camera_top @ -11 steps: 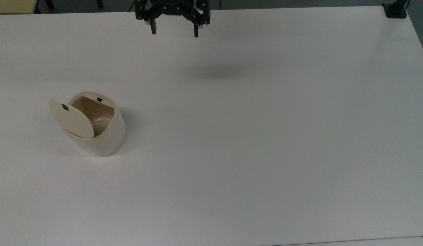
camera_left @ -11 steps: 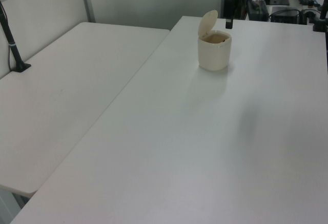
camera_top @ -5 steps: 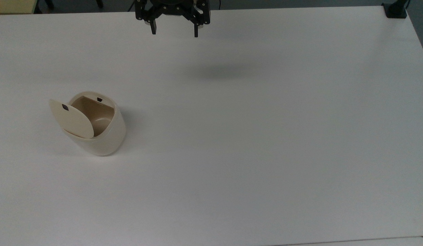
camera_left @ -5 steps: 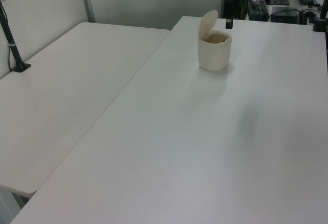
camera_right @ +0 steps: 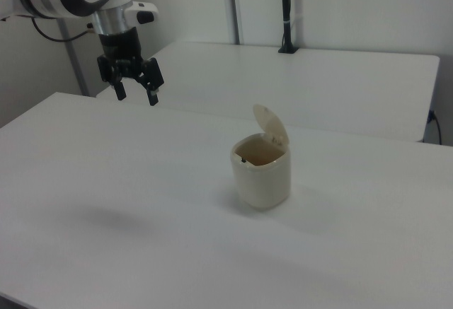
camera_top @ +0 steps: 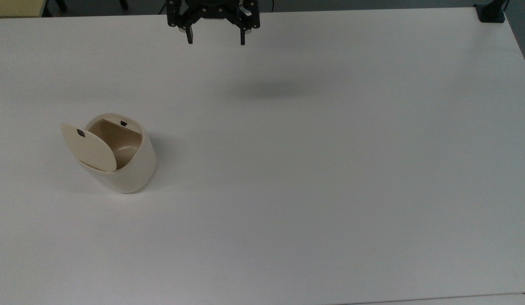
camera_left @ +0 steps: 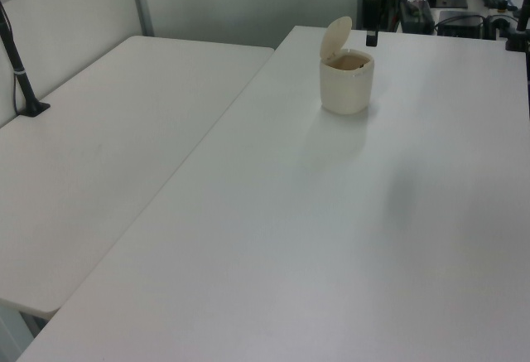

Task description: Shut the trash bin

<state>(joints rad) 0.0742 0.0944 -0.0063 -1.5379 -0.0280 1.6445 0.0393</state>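
The cream-beige trash bin point(camera_top: 126, 171) stands on the white table at the top view's left, its tan inside showing. Its flat lid point(camera_top: 89, 147) is hinged up, with a small black tab near its edge. The same trash bin point(camera_left: 347, 83) sits far back in the left view, and the trash bin point(camera_right: 262, 175) stands mid-table in the right view with the lid point(camera_right: 272, 126) raised. My black gripper point(camera_top: 215, 41) hangs open high over the table's far edge in the top view, well away from the bin. In the right view the gripper point(camera_right: 136, 95) hovers at upper left, nothing between its fingers.
A second white table point(camera_left: 99, 155) adjoins on the left view's left, with a black pole clamp point(camera_left: 25, 89) on it. Another black clamp point(camera_top: 491, 12) sits at the top view's upper right corner. Wide bare tabletop point(camera_top: 313, 178) lies between gripper and bin.
The gripper has stayed in place near the top view's upper edge. The bin and its lid have not moved.
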